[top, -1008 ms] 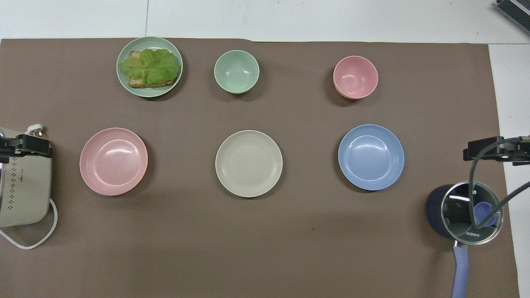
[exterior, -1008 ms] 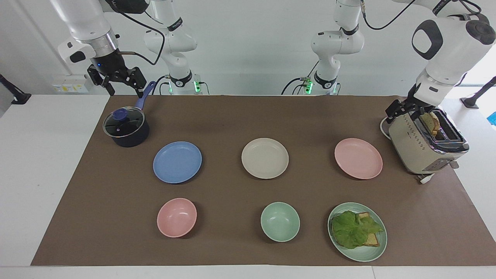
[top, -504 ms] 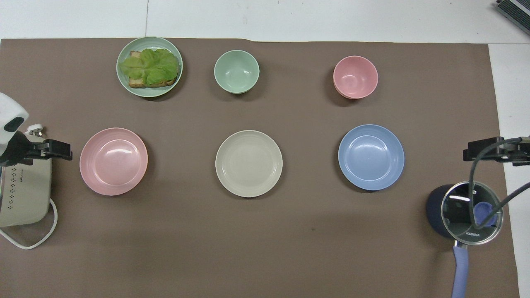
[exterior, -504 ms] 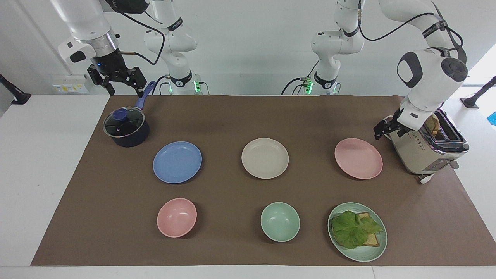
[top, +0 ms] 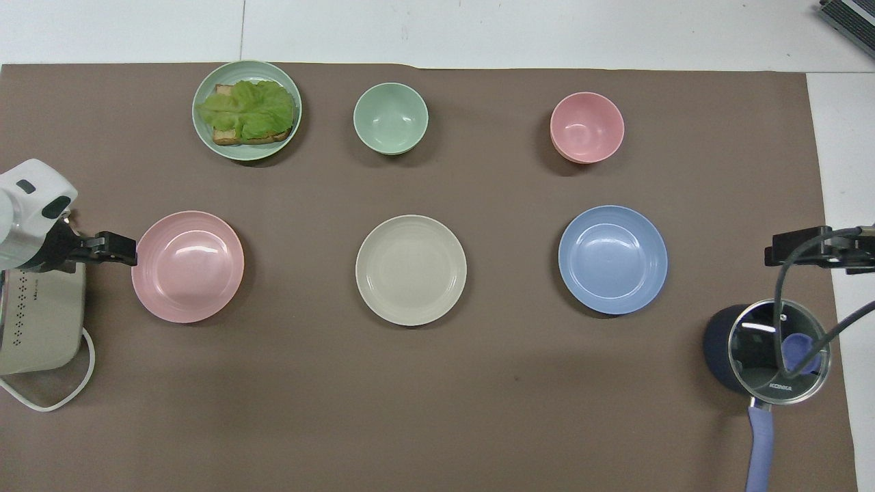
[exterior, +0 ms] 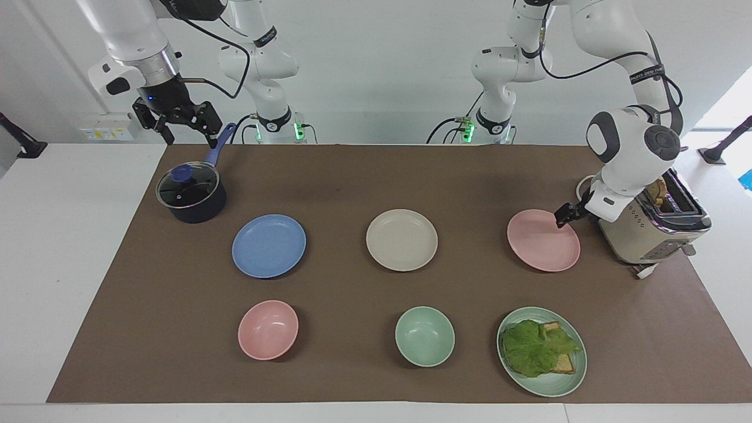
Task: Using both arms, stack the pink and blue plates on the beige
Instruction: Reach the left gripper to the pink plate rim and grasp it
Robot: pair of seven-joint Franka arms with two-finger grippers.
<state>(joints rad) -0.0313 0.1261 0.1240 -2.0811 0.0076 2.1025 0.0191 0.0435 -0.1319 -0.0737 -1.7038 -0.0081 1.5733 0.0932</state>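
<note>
Facing view: left pincer [exterior: 565, 216] low at the pink plate [exterior: 543, 240], over its rim on the toaster [exterior: 649, 226] side, fingers apart, holding nothing. Right pincer [exterior: 183, 130] high over the saucepan [exterior: 191, 194], jaws spread, empty. Beige plate [exterior: 402, 239] mid-desk between pink plate and blue plate [exterior: 269, 245], all three lying separate on the brown mat [exterior: 352, 176].

Overhead view: left pincer [top: 113, 248] just at the pink plate's [top: 188, 266] rim. Beige plate [top: 411, 270] central, blue plate [top: 613, 260] toward the right arm's end. Right pincer [top: 796, 247] beside the saucepan [top: 769, 348].
</note>
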